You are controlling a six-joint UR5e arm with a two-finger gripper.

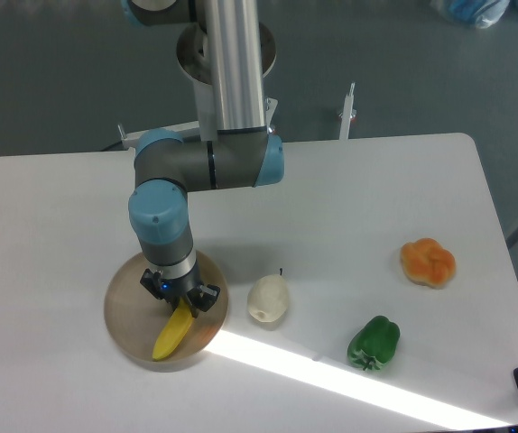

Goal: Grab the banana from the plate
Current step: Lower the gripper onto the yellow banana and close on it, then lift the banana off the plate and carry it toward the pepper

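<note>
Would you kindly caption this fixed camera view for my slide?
UR5e gripper down at the banana on the plate, pear beside.

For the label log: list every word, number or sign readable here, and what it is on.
None can be read.
The arm, gripper, plate, banana, pear, green pepper and orange pepper show no markings.
</note>
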